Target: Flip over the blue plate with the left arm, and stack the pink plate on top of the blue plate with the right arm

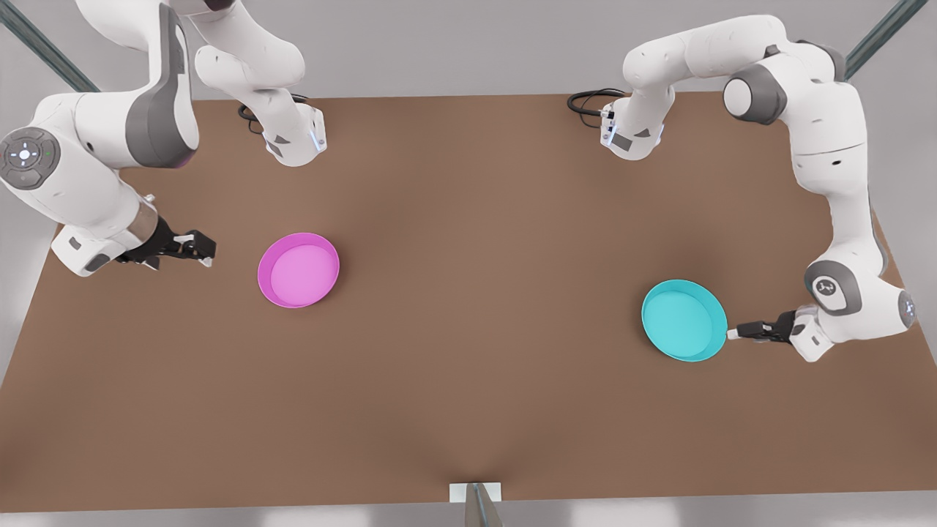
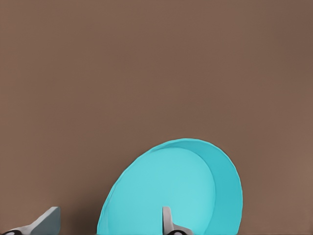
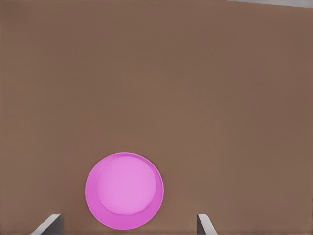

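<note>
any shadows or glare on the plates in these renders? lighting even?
Front view: soft, even light, no glare; faint dark patches on the table near the blue plate. Left wrist view: a soft shadow beside the blue plate, the left gripper at its rim. Right wrist view: the pink plate looks flat-lit, hardly shadowed.

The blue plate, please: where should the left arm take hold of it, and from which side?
Probably the raised rim on the front view's right, where the left gripper already sits level with the blue plate. The plate lies open side up on the table, so the rim is its graspable edge; one jaw inside, one outside.
</note>
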